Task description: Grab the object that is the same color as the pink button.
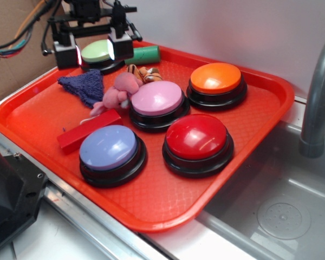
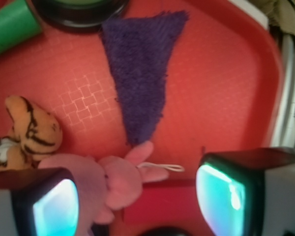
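**Pink plush beside the pink button, my hand spread above the tray**

Nearest the exterior camera, the blue-lavender button [image 1: 112, 153] and the red button [image 1: 198, 143] stand on the red tray [image 1: 151, 208]. A red block [image 1: 88, 130] lies just left of them. Behind these sits the pink button [image 1: 157, 103], a pale pink-lilac dome on a black base. The pink plush toy [image 1: 118, 93] lies touching its left side: small, soft, with floppy limbs and a thin pale tail visible in the wrist view [image 2: 119, 179]. The tiger plush [image 1: 143, 73] lies just behind it, the purple knitted cloth [image 1: 85, 85] to its left. Farther back are the orange button [image 1: 216, 81], the green cylinder [image 1: 143, 53] and the green button [image 1: 100, 52]. My hand [image 1: 93, 51] hangs over the pink plush and purple cloth, fingers [image 2: 53, 204] apart, grasping nothing.
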